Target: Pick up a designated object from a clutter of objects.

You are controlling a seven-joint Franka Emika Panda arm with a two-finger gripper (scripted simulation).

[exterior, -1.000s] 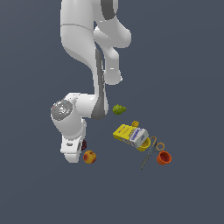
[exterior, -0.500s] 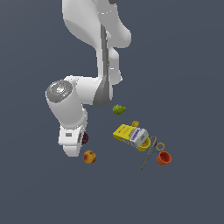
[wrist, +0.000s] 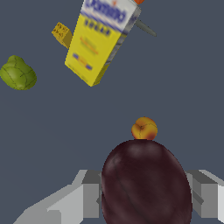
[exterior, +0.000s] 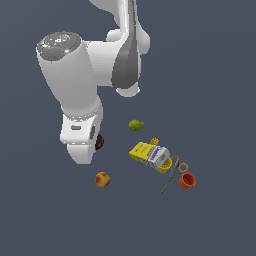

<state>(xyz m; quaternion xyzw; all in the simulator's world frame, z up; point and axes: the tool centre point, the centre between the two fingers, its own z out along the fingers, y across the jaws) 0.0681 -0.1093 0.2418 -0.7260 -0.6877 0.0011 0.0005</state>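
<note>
A flat, dark slate-blue bench (exterior: 215,75) fills both views, with nothing of a room beyond it. The clutter lies toward the exterior view's right: a green pear (exterior: 135,125), a yellow sugar box (exterior: 141,151) with a blue-white end (exterior: 159,156), scissors (exterior: 171,175) and an orange cup (exterior: 187,180) just beside it. A small yellow block (wrist: 62,34) lies near the yellow box, and a red-orange fruit (exterior: 102,179) rests apart, below the arm.

The gripper (wrist: 146,199) is pinching the dark plum (wrist: 145,181), its fingers (wrist: 89,194) pressed against either side (in the exterior view only a sliver of plum (exterior: 100,142) shows past the wrist, which hides the rest). Since the earlier frames the arm has risen, carrying the plum clear above the red-orange fruit, while the other things lie unmoved.
</note>
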